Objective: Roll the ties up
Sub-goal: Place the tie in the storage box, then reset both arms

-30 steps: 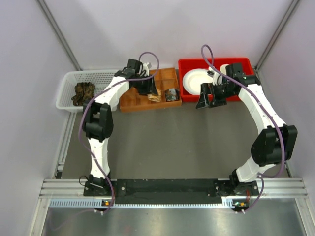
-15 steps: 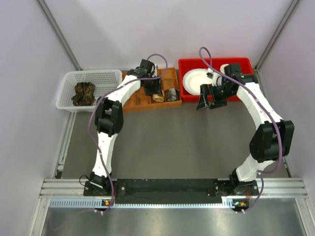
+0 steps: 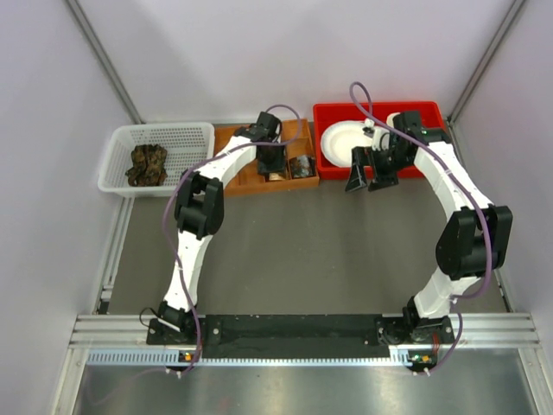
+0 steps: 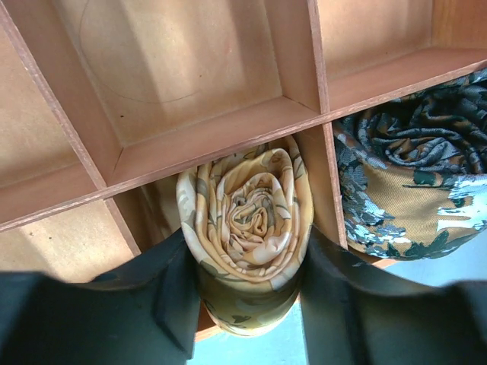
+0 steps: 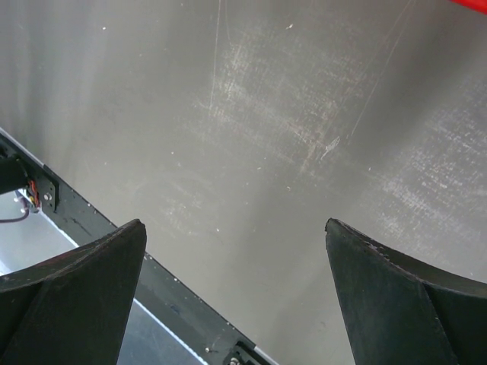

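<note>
Left gripper (image 4: 247, 283): partly open, fingers clamped on either side of the tan tie (image 4: 247, 213).
Tan tie: wound into a tight spiral (end facing the wrist camera), at a near compartment of the brown tray (image 4: 205, 141). It seems to sit against the divider, but I cannot tell whether it touches the floor.
Dark tie (image 4: 411, 175): rolled, in the compartment just right of it.
Other dark ties (image 3: 147, 164): heaped in the white basket (image 3: 186, 138), far left.
Right gripper (image 5: 234, 228): jaws spread wide, holding nothing, over bare table (image 5: 266, 114), near the red bin (image 3: 337, 112).
Red bin: far right, white plate (image 3: 341, 138) inside.
</note>
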Tool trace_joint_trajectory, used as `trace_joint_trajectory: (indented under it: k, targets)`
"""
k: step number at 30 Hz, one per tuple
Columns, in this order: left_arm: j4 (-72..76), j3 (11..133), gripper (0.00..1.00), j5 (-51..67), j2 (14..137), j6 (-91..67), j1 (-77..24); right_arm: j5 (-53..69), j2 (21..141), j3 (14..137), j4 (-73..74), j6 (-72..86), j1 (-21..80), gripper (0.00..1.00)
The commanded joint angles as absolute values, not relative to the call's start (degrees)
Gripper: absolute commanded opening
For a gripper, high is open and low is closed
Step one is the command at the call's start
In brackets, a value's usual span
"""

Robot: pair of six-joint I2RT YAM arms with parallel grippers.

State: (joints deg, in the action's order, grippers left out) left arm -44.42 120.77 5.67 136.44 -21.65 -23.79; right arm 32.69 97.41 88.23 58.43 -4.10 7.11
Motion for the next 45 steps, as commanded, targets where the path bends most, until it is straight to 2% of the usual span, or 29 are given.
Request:
trace_joint_trajectory:
  k: [1,10,18,24,32,38,41,45]
  targets:
    - [-45.0,123.0,0.56,3.7,135.7,-21.9,-24.3,34.2,98.0,91.7,57.7,-4.6,6.6,0.99]
    - [-45.4,123.8,0.77,2.2,133.5,-21.0,-24.3,35.3,98.1,91.7,57.6,-4.4,6.6,0.99]
    - [-46.1,124.7,0.84,1.5,132.0,-19.8,-24.3,36.2,98.2,91.5,57.5,-4.2,6.6,0.99]
    - [-47.5,126.4,0.98,0.5,130.3,-17.8,-24.3,36.6,98.0,92.2,57.2,-4.3,6.5,0.99]
    - [-47.4,123.8,0.99,-7.4,122.8,-9.3,-24.2,30.9,98.9,99.7,58.6,-9.1,6.0,0.99]
    - [-44.4,118.7,0.99,-5.5,113.0,-0.5,-23.8,21.4,98.6,106.3,55.5,-3.8,3.5,0.99]
    - [-45.0,115.9,0.99,-4.1,108.6,2.7,-22.6,30.3,99.1,107.3,57.2,-3.1,0.3,0.99]
    - [-47.0,109.8,0.99,-0.4,102.9,0.2,-18.1,30.3,95.6,100.4,57.8,-7.3,-1.1,0.99]
